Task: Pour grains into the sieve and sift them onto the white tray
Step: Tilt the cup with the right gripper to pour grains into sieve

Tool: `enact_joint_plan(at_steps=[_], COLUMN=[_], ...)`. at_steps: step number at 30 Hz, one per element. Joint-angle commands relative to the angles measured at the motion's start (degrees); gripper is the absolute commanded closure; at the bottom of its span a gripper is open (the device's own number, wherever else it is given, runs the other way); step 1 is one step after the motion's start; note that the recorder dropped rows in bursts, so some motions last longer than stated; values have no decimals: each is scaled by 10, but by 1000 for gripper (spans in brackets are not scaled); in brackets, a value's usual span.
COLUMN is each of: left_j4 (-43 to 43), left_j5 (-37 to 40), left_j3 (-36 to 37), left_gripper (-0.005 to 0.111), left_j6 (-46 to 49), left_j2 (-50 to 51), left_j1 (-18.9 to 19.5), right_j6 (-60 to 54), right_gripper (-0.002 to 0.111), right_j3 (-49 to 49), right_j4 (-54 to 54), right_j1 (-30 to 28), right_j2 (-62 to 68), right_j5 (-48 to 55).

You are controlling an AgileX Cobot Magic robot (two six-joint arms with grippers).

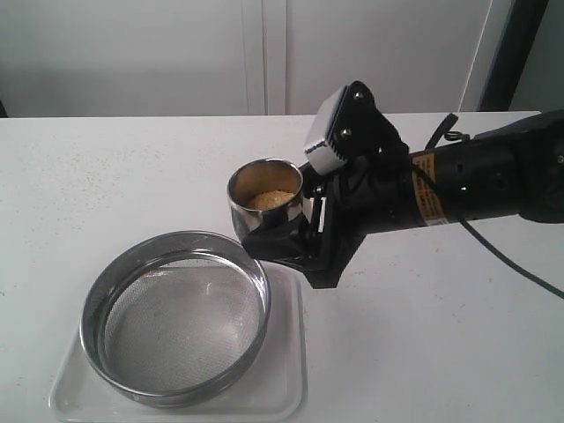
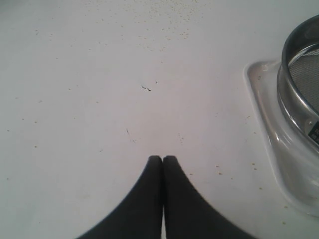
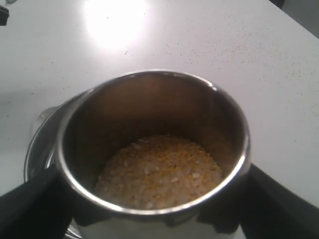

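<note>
Two labels show, neither readable: a yellow label (image 1: 425,198) with dark print on the right arm, and a small dark sticker (image 2: 314,132) on the wall of the sieve (image 1: 176,394). The sieve lies flat, mesh down and open side up, on the white tray (image 1: 282,388) near 7 o'clock in the exterior view. At about 1 o'clock from it, just past the tray's corner, the right gripper (image 1: 280,231) clasps a steel cup (image 1: 240,207) low on its sides. The cup stands upright, mouth up, with the grains (image 1: 270,200) heaped in its bottom. The arm reaches in from 3 o'clock. The left gripper (image 2: 163,159) has its jaws pressed together, empty, over the bare table (image 1: 441,335) beside the tray, amid stray specks.
</note>
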Motion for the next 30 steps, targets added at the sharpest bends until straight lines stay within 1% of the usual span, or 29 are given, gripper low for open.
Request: enact_joint_plan(at_steps=[1,5,9,15,26,30], left_j4=[0,0,0,0,0,0], left_j5=[5,5,5,5,5,5], left_j3=[4,4,4,4,4,4], left_gripper=[107,107,107,107,107,107], left_j6=[-1,-1,-1,-1,-1,-1], left_j2=[-3,-3,-3,-3,-3,-3], left_j1=[-3,-3,-3,-3,-3,-3], right_j6=[-27,-43,-63,-81,-88,-111], right_gripper=[108,108,108,108,108,108], right_j3=[1,1,1,0,-14,-14], right_j4=[5,4,4,4,4,4], right_j1=[34,67,92,129,167,181], right_j2=[-7,-7,-7,-7,-3,-3], right_j5=[53,113,140,208,282,304])
